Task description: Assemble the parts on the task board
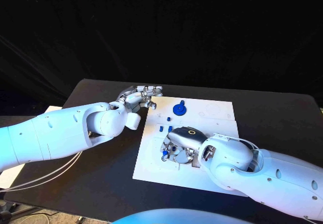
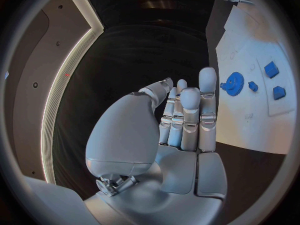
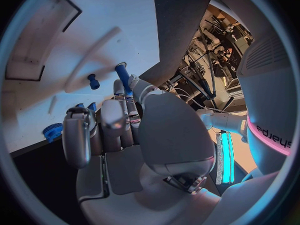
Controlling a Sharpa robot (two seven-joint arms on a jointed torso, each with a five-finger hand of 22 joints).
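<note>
The white task board point(image 1: 214, 122) lies in the middle of the black table. A blue gear point(image 1: 179, 109) sits near its far left side, with small blue parts point(image 1: 165, 128) a little nearer. My right hand point(image 1: 180, 143) hovers over the board's left half with its fingers curled. In the right wrist view it pinches a long blue peg point(image 3: 123, 78) between thumb and fingers. A short blue peg point(image 3: 93, 81) stands on the board point(image 3: 94, 25) beside it. My left hand point(image 1: 141, 97) hovers off the board's far left corner, fingers stretched out and holding nothing point(image 2: 184, 115).
The left wrist view shows the gear point(image 2: 235, 83), a small peg point(image 2: 253, 86) and two blue blocks point(image 2: 271, 69) on the board point(image 2: 250, 125). A shallow rectangular recess point(image 3: 44, 40) is cut into the board. Bare black table point(image 1: 283, 112) surrounds the board.
</note>
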